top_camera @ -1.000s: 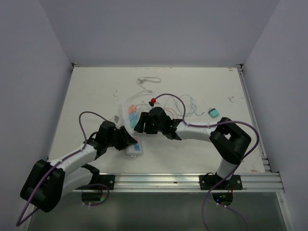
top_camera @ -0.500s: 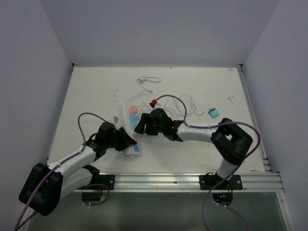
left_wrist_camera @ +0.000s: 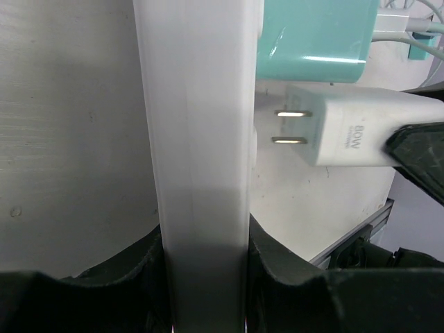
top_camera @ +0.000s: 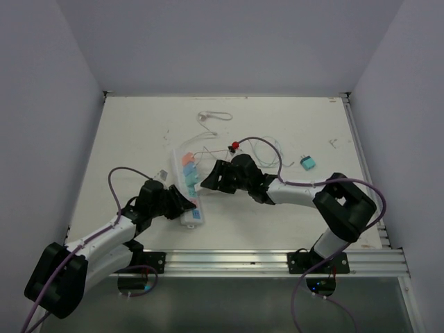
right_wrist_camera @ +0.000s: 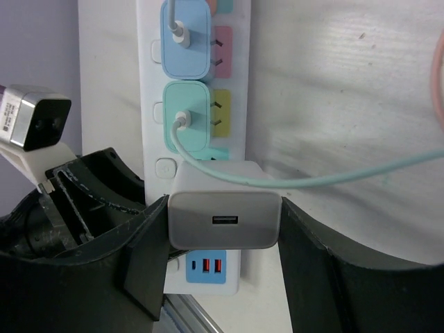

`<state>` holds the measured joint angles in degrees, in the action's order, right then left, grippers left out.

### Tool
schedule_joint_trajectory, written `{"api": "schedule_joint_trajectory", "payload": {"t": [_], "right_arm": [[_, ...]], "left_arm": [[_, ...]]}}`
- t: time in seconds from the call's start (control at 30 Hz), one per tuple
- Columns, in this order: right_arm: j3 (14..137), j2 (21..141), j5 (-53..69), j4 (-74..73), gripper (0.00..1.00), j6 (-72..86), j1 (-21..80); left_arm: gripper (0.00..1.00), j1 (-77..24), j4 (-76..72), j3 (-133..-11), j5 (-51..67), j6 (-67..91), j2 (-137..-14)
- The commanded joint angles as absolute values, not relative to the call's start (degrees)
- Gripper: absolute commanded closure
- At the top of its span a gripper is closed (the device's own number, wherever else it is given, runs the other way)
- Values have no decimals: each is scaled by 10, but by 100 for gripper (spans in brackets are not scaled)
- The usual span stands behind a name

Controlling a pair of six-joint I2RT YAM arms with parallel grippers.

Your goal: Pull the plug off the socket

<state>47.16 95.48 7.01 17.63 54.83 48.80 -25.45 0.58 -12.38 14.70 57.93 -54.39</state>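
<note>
White plug (left_wrist_camera: 347, 135) now out of socket (left_wrist_camera: 201, 139), prongs (left_wrist_camera: 291, 114) bare, just off strip at its 3 o'clock. Right tool (right_wrist_camera: 225, 225) grips plug, has drawn back. Left tool (left_wrist_camera: 205, 260) has clamped socket, mid-desk (top_camera: 312, 125). Pull looks done.

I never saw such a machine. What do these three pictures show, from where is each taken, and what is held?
Two robot arms are bolted at the near edge of a table. One picture looks down from above; the other two come from a camera on each wrist. On it lie a long white power strip with coloured outlets, loose cables and a teal block. The left fingers clamp the strip near one end. The right fingers hold a white plug; the left wrist view shows its two metal prongs bare, out of the strip. A teal plug and a blue plug are plugged in.
</note>
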Motion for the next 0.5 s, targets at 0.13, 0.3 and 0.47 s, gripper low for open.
{"api": "schedule_joint_trajectory", "payload": {"t": [0.13,0.3,0.47], "right_arm": [[480,891,63,168,100,519,473],[482,853,63,136,100,496,473],[481,747,-8,29,100,442,449]], "left_arm": [[100,-245,30,-110,78,580,-548],[100,-245,31,-117,83,577,-548],[100,-245,28,-119,83,572,-550]]}}
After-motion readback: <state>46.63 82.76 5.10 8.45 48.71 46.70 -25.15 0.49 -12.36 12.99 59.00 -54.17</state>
